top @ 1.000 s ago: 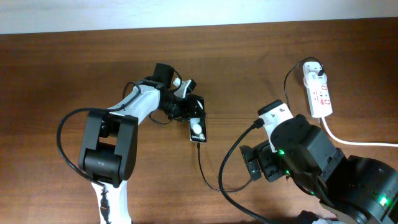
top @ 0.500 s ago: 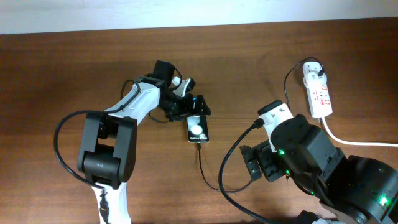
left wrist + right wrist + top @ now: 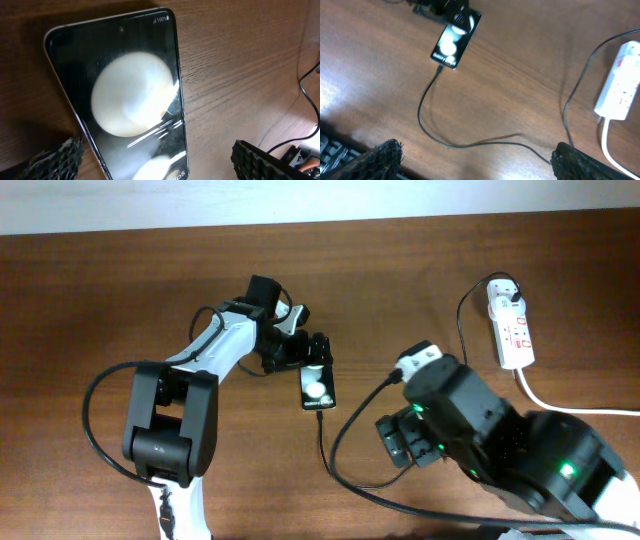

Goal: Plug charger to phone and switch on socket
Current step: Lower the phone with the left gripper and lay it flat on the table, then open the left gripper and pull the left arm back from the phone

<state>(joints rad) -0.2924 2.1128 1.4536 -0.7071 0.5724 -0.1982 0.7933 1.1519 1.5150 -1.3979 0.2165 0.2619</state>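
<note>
The phone (image 3: pixel 318 390) lies flat on the wooden table, its black glossy face showing round white reflections. In the left wrist view the phone (image 3: pixel 130 95) fills the left and middle of the frame. My left gripper (image 3: pixel 308 352) (image 3: pixel 160 167) is open at the phone's top end, with a finger on either side and neither touching it. The charger (image 3: pixel 335 470) is a thin black cable. Its tip (image 3: pixel 438 70) meets the phone's (image 3: pixel 455 40) lower edge. It loops across the table to the white plug head (image 3: pixel 505 290) on the socket (image 3: pixel 512 330) (image 3: pixel 619 90). My right gripper (image 3: pixel 398 442) (image 3: pixel 482 160) hangs open above the charger (image 3: pixel 485 145).
A thick white cord (image 3: pixel 565 408) runs from the socket to the right edge. A pale wall strip (image 3: pixel 320 200) borders the table at the back. The bulky right arm (image 3: pixel 500 450) covers the lower right of the table, and a dark keyboard-like edge (image 3: pixel 332 150) shows at the lower left.
My left gripper has opened and let go of the phone, drawing back a little toward its top end. The right arm has shifted left and turned. The phone stays put.
</note>
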